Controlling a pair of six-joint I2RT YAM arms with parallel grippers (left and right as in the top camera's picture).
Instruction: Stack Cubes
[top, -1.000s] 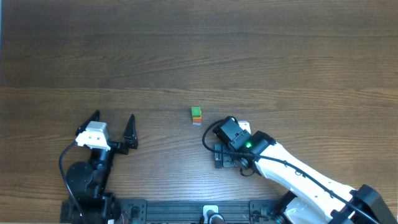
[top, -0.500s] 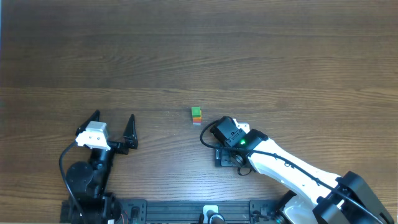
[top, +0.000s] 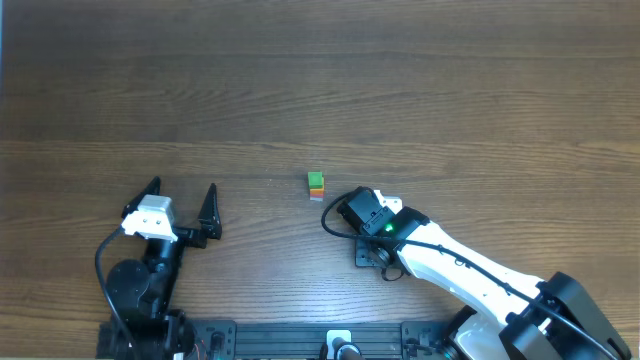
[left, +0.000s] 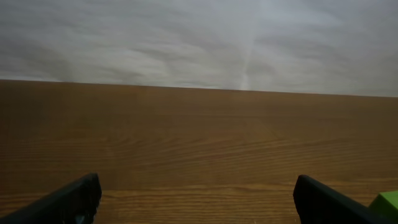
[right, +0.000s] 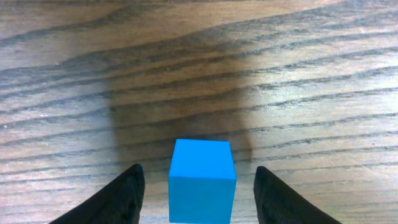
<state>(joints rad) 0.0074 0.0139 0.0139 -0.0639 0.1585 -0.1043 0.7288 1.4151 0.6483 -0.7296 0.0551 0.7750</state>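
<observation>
A small stack with a green cube (top: 316, 180) on an orange one (top: 316, 192) stands near the table's middle. The green cube (left: 388, 203) also shows beside one finger in the left wrist view. A blue cube (right: 203, 179) lies on the wood between the fingers of my right gripper (right: 199, 190), which is open with a gap on each side of the cube. In the top view my right gripper (top: 368, 254) is low, just right of and nearer than the stack, and its arm covers the blue cube. My left gripper (top: 183, 203) stands open at the lower left, holding nothing.
The dark wooden table (top: 320, 90) stretches wide beyond the stack. A black rail (top: 320, 335) with the arm bases runs along the near edge. A pale wall (left: 199, 37) rises behind the table in the left wrist view.
My right arm's wrist has dropped slightly, toward the table, and its fingers have partly closed. The left arm and the stack have not moved.
</observation>
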